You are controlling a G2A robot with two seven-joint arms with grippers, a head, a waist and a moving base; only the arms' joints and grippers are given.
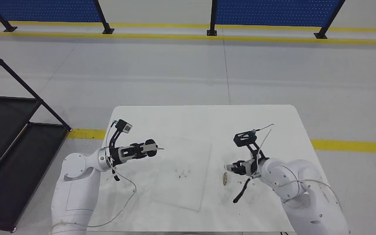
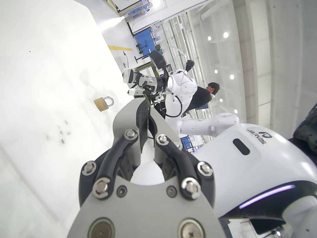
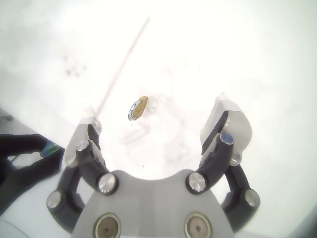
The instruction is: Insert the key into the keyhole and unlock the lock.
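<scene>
At nine o'clock from the counter [image 1: 176, 120], one black rack [image 1: 23, 147] stands on the floor. On the counter's nine o'clock side my left gripper [image 1: 154, 148] hangs above the surface, its tips pointing toward three o'clock. My left wrist view shows this gripper [image 2: 146, 110] with its two fingers [image 2: 126, 117] pressed together, the black pads meeting. It is pinching the one key [image 1: 160, 148], of which only a thin pale sliver shows past the tips in the top view, too small to tell more.

One clear sheet [image 1: 176, 194] lies flat on the middle of the counter. On it sits one small cluster of dark specks [image 1: 184, 173], five or six as far as I can count in my left wrist view [image 2: 62, 132]. The cluster is at about four o'clock from the key and well apart from it.

At three o'clock from the specks, just past the sheet's edge, lies the one padlock [image 1: 225, 178]. It has a brass body and a silver shackle, and it lies on the counter untouched. In my left wrist view [image 2: 102, 103] both shackle legs meet the body.

My right gripper [image 1: 232, 169] is at about one o'clock from the padlock, close above it. My right wrist view shows this gripper [image 3: 157, 107] with its two fingers [image 3: 223, 120] spread wide and holding nothing. The padlock [image 3: 137, 108] lies on the counter below the gap, nearer one finger than the other.
</scene>
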